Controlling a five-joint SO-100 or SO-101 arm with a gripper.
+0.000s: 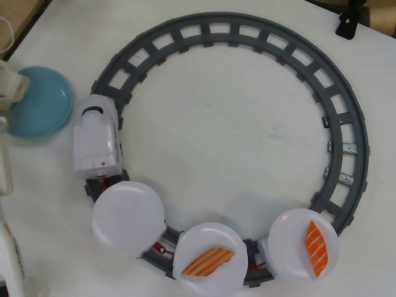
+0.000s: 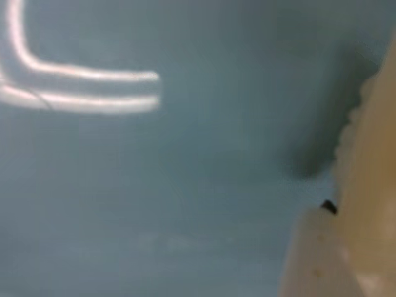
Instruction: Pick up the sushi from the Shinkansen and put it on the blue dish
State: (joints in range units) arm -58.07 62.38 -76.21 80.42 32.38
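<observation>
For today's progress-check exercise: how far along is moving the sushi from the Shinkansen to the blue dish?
Done: the white plate behind the Shinkansen is empty. In hand: the hand hovers low over the blue dish; a pale block beside it, possibly the sushi, is blurred. Left: release it, if held, and withdraw.

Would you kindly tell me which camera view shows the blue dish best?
The overhead view: the blue dish shows its round outline beside the Shinkansen, though the arm covers its left edge. The wrist view shows only blurred, glossy blue surface and a pale, blurred block.
</observation>
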